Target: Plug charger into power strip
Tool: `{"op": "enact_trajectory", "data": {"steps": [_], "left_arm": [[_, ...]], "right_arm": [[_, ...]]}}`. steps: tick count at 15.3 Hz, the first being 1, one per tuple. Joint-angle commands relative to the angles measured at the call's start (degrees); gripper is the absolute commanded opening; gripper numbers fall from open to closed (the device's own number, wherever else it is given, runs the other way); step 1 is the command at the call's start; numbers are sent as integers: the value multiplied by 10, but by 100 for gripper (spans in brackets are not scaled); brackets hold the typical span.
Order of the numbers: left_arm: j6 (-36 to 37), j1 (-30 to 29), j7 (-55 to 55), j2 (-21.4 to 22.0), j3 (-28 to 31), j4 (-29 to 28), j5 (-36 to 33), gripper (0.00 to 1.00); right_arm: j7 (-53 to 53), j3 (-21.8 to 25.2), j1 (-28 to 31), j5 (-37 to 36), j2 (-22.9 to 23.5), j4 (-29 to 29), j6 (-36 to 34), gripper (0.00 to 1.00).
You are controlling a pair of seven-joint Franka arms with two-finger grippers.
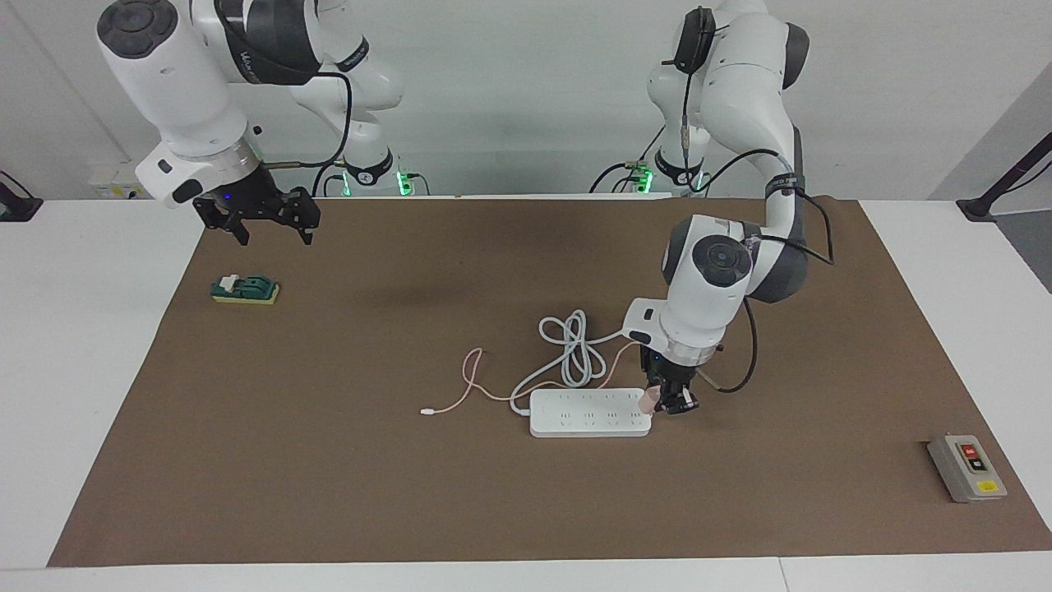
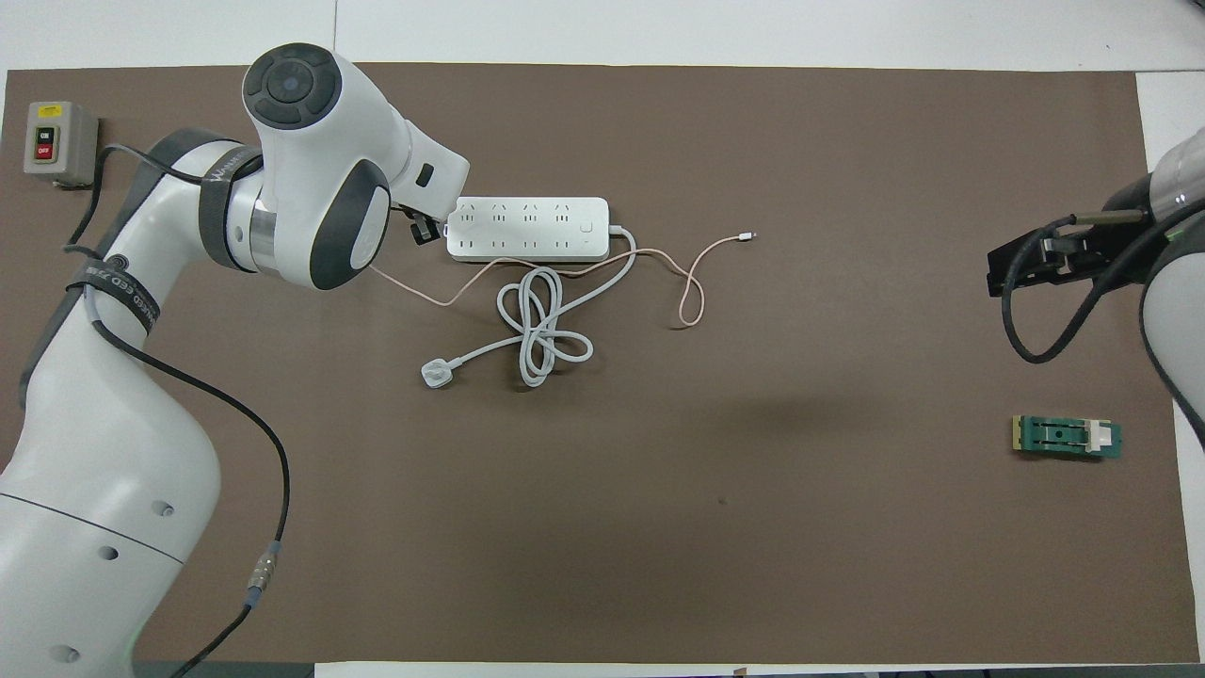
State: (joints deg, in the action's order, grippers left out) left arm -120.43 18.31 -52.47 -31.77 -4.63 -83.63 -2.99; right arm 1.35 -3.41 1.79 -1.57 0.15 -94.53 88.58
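Facing view: the charger (image 1: 649, 400) was seen pinched in the jaws of the left gripper (image 1: 667, 402), held at the end of the power strip (image 1: 589, 413) nearest the left arm, just above or touching its corner; which of the two could not be told. The strip lay flat on the brown mat of the tabletop (image 1: 945, 271), its thick white cord (image 1: 571, 349) looped on the side nearer the robots, and the thin pink cable (image 1: 468, 382) trailed from the charger past the strip. The prongs were hidden, so their alignment with an outlet could not be judged. A miss was judged likely if the charger were pressed down this close to the edge: the prongs could land on plastic and the unheld strip could be pushed or tipped. The cube could also twist in the grip, and the cable could be dragged taut. The right gripper (image 1: 265, 215), jaws spread and empty, was moving high over the mat's edge near a green block (image 1: 245, 289).
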Motion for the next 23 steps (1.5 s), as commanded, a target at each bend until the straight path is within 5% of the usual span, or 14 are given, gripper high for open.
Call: {"op": "enact_trajectory", "data": {"steps": [1, 23], "left_arm": [[-8, 12, 1, 34, 8, -46, -9, 0], [-8, 24, 38, 45, 10, -75, -11, 0]], "right_arm": [[-46, -7, 23, -10, -22, -29, 9, 100], [9, -7, 24, -4, -76, -63, 16, 100]]}}
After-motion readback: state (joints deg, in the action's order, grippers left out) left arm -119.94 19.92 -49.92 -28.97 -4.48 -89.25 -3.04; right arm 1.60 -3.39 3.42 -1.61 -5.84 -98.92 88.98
